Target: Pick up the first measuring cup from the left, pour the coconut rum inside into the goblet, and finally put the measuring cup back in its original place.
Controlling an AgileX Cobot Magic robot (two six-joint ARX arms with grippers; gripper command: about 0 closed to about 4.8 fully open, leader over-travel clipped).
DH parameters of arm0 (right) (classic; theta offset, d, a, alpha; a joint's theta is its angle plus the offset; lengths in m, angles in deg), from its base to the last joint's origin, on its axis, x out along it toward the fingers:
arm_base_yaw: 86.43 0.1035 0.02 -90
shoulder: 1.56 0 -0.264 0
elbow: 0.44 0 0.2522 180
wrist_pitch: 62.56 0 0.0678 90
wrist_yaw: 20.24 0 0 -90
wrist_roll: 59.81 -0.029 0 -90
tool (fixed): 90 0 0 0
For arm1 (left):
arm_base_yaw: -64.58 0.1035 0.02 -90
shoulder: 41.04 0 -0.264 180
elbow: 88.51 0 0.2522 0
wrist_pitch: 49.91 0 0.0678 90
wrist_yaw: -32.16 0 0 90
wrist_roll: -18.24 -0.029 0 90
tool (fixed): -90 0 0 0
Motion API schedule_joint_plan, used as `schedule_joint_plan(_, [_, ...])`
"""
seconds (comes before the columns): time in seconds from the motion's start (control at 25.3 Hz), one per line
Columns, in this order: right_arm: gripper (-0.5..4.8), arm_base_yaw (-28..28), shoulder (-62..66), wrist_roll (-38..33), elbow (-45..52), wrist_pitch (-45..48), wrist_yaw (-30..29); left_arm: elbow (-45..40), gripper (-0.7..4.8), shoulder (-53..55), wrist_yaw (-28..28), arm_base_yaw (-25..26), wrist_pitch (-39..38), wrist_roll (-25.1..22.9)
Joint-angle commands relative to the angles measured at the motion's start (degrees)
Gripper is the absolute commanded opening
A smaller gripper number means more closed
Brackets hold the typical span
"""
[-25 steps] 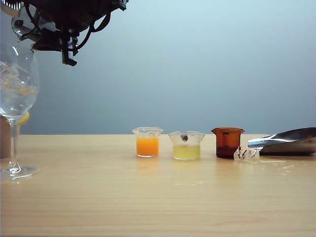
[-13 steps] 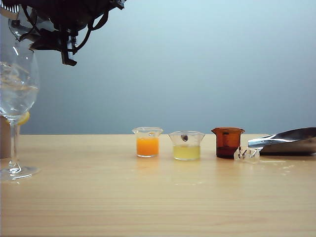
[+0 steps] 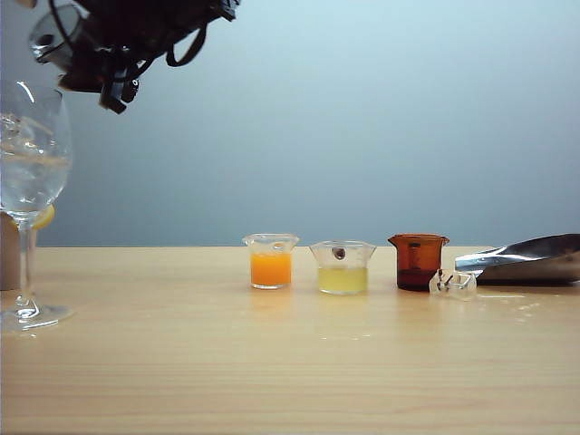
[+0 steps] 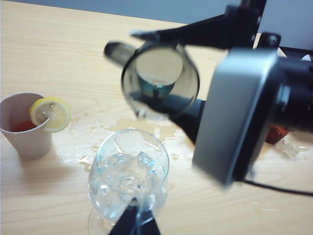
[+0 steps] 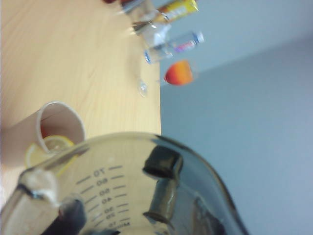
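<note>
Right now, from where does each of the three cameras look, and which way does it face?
Exterior view: low at the table edge, facing the grey wall; right gripper holds the measuring cup above the goblet.
Left wrist view: above, looking down on goblet, tilted measuring cup and right arm; left gripper above the goblet.
Right wrist view: on the right arm, looking along the table through the measuring cup.
Shared: measuring cup; paper cup.

right gripper (image 5: pixel 117 205): holds measuring cup (image 5: pixel 112 186), tilted | behind: paper cup (image 5: pixel 54 127), lemon slice (image 5: pixel 46 149)
</note>
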Motion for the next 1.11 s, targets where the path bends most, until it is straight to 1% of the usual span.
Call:
schedule_joint_plan(0.04, [-0.02, -2.2, -0.7, -14.4, -0.3, 5.7, 0.1, 0.2, -0.05, -0.1, 0.1, 0.0, 0.2, 0.0])
schedule_joint_plan(0.08, [-0.02, -3.0, -0.7, -17.6, -0.3, 6.7, 0.1, 0.2, -0.05, -0.1, 0.1, 0.0, 0.2, 0.0])
schedule_joint_plan(0.12, [-0.02, -4.2, -0.7, -23.3, -0.3, 7.9, 0.1, 0.2, -0.05, -0.1, 0.1, 0.0, 0.3, 0.0])
schedule_joint_plan(0.16, [-0.02, -5.0, -0.7, -26.7, -0.2, 8.3, 0.1, 0.2, -0.05, -0.1, 0.1, 0.0, 0.3, 0.0])
schedule_joint_plan(0.28, [-0.03, -7.1, -0.7, -34.5, -0.1, 8.7, 0.1, 0.2, -0.05, -0.1, 0.1, 0.0, 0.3, 0.0])
schedule_joint_plan(0.43, [-0.03, -9.3, -0.7, -44.4, 6.4, 18.9, 0.2, 0.2, -0.05, -0.1, 0.1, 0.0, 0.3, 0.0])
schedule_joint_plan(0.51, [-0.03, -9.5, -0.7, -48.2, 9.7, 23.3, 1.4, 0.2, -0.05, -0.1, 0.3, 0.0, 0.3, 0.0])
schedule_joint_plan(0.67, [-0.03, -8.7, -0.7, -51.6, 15.4, 29.0, 4.6, 0.2, -0.05, -0.1, 0.3, 0.0, 0.3, 0.1])
schedule_joint_plan(0.79, [-0.03, -7.5, -0.7, -53.6, 19.5, 32.2, 5.5, 0.2, -0.05, -0.1, 0.3, 0.0, -0.3, 0.1])
schedule_joint_plan(0.99, [-0.03, -5.6, -0.4, -54.6, 24.2, 33.5, 7.2, 0.2, -0.05, -0.1, 0.3, 0.0, -0.5, 0.1])
schedule_joint_plan(1.11, [-0.03, -4.4, -0.3, -55.6, 27.5, 35.3, 9.3, 0.2, -0.05, -0.1, 0.3, 0.0, -0.5, 0.0])
